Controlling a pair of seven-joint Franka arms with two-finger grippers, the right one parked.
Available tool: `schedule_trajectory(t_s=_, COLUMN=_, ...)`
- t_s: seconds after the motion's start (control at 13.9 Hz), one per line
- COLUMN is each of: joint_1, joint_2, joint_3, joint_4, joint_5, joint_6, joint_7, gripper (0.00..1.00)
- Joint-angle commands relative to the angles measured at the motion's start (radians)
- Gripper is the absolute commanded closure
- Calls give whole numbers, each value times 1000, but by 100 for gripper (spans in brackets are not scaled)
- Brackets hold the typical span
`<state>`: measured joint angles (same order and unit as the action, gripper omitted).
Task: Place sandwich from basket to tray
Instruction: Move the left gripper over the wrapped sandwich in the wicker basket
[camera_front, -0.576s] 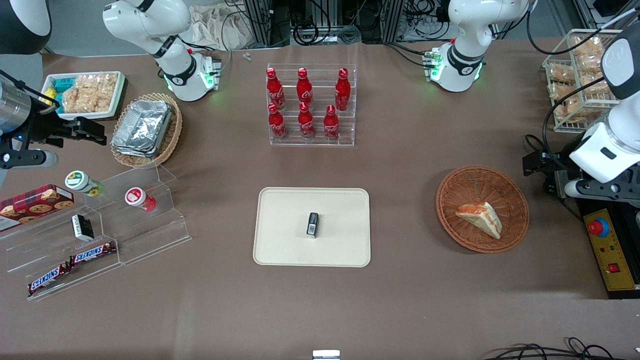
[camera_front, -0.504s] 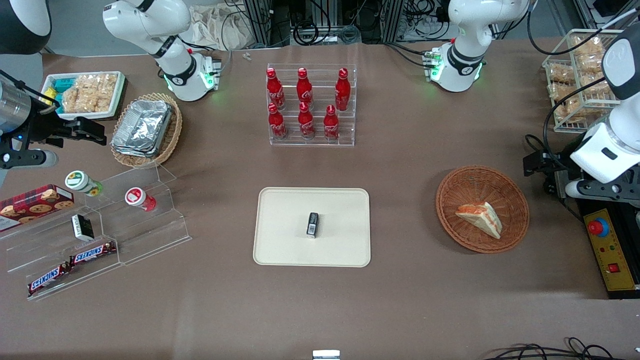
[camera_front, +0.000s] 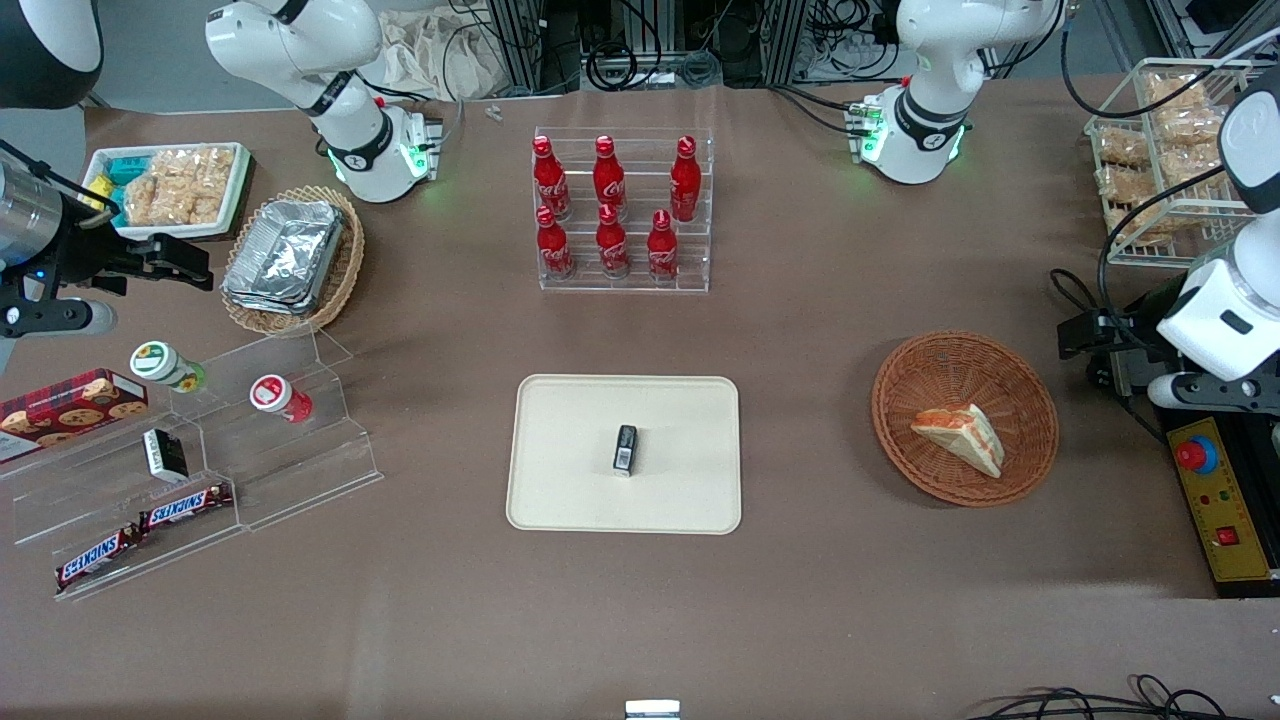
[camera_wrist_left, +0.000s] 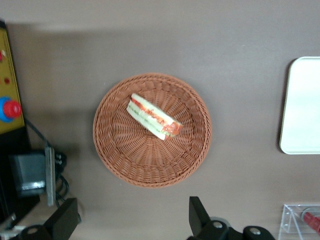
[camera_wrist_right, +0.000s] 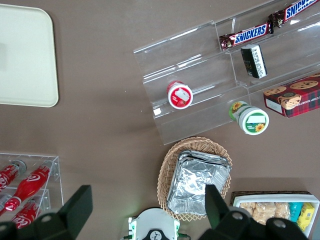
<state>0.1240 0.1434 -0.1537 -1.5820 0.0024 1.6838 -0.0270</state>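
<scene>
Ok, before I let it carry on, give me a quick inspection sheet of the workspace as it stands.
Surface: brown table, flat, no spills seen.
Job's things: sandwich lies in the basket; tray holds only a small dark packet.
Clutter: six red bottles in a clear rack; foil containers in a paler basket; snack bars and a cookie box on clear steps; bagged pastries in a wire rack.
Grippers: gripper open, empty, above the table beside the basket.
Cables: black cables near the working arm.
Surroundings: control box with red button at the table edge.
</scene>
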Motion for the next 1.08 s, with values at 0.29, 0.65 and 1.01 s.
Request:
schedule_trajectory(t_s=0.29, joint_1=5, joint_2=2, joint_3=77, joint_4=-165, joint_5=-71, joint_6=158, joint_7=-158, gripper=0)
schedule_trajectory(t_s=0.65, joint_1=-4, joint_2=-4, joint_3=74, joint_4=-358, joint_5=-59, joint_6=410, joint_7=-491, gripper=0)
schedule_trajectory(t_s=1.01, joint_1=-29, joint_2=77, joint_3=48, joint_4=-386, joint_5=3, joint_6=534, joint_7=-888, gripper=0)
